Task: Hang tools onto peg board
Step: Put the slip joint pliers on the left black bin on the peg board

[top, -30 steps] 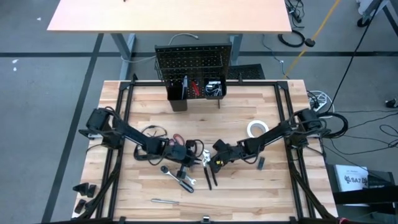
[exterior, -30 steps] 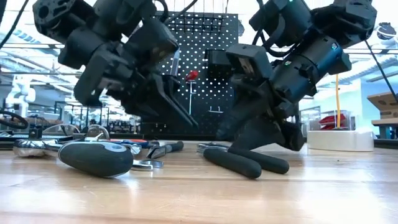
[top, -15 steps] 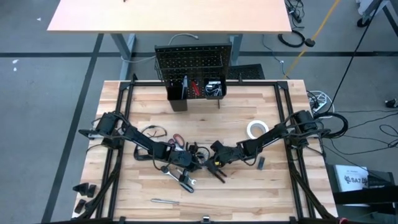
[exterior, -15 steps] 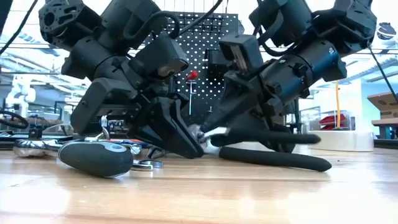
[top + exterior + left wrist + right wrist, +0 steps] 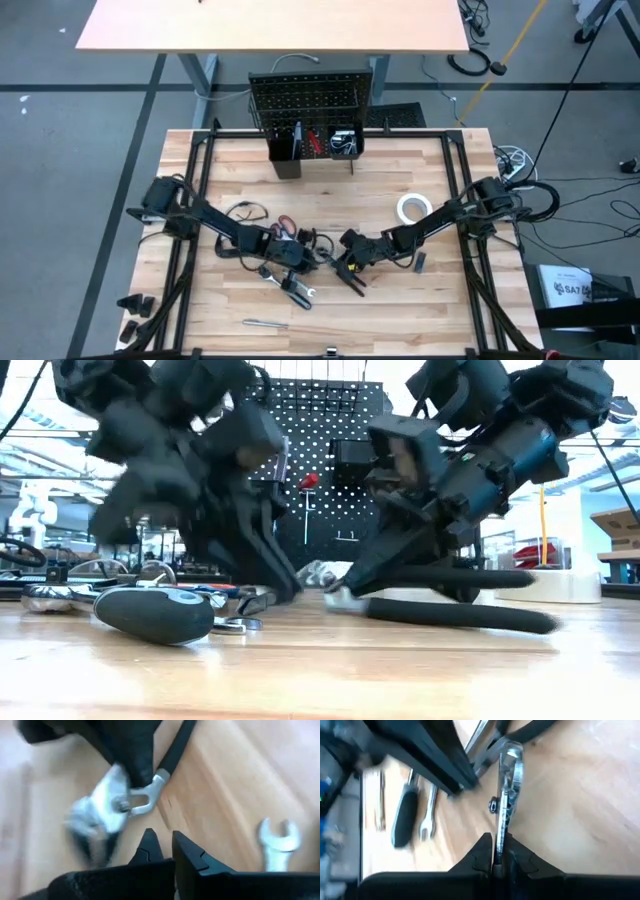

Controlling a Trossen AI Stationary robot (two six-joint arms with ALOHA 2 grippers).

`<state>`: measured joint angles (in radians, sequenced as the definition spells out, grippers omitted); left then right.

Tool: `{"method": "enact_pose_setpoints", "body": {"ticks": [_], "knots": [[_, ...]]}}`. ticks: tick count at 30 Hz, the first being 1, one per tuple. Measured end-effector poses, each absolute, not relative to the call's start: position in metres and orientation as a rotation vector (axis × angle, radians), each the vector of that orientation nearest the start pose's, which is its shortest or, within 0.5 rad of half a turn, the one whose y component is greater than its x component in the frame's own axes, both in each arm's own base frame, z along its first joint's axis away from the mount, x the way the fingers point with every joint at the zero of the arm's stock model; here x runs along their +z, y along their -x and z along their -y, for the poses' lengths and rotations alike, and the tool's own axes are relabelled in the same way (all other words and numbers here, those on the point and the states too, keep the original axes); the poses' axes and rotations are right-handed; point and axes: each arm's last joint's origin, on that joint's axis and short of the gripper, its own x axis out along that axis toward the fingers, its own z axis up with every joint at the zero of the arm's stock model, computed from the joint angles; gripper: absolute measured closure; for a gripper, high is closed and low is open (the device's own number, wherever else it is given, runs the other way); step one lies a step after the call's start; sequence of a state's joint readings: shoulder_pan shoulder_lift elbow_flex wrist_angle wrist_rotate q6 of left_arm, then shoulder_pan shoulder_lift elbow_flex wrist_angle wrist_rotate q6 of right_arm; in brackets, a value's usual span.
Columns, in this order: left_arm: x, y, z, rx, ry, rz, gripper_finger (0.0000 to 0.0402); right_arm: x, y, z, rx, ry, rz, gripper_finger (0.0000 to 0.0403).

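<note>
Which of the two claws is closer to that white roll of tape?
The right one. The right gripper sits mid-table, shut on the pliers, a little way from the white tape roll on its own side. The left gripper lies beyond it, farther from the roll.

I'm showing two matte black arms, chunky rounded joint housings linked by slim tubes. Black cables are looping off my upper joints. My left gripper point(image 5: 306, 255) and right gripper point(image 5: 338, 262) are both wearing thin black wedge fingers with stepped inner edges. A blocky camera housing is sitting on each wrist; the right one is carrying a small yellow mark.
</note>
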<state>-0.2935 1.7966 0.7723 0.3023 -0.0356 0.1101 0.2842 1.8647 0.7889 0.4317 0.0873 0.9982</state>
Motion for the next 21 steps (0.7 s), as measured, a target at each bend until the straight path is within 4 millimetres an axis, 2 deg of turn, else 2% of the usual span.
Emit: {"method": "enact_pose_setpoints", "body": {"ticks": [2,6,15,18,21], "knots": [[0.134,-0.311,0.093,-0.284,-0.215,-0.637,0.0402,0.120,-0.327,-0.094,-0.125,-0.799,-0.667,0.0387],[0.149,-0.291,0.087,-0.286,-0.196,-0.531,0.0402,0.146,-0.320,-0.094,-0.131,-0.655,-0.607,0.0387],[0.198,-0.248,0.071,-0.281,-0.058,-0.002,0.0402,0.204,-0.305,-0.100,-0.103,-0.264,-0.366,0.0388],[0.212,-0.242,0.065,-0.213,-0.045,0.104,0.0402,0.224,-0.304,-0.102,-0.067,-0.127,-0.239,0.0388],[0.227,-0.239,0.056,-0.064,-0.032,0.178,0.0402,0.240,-0.304,-0.098,-0.048,-0.047,-0.140,0.0388]]}}
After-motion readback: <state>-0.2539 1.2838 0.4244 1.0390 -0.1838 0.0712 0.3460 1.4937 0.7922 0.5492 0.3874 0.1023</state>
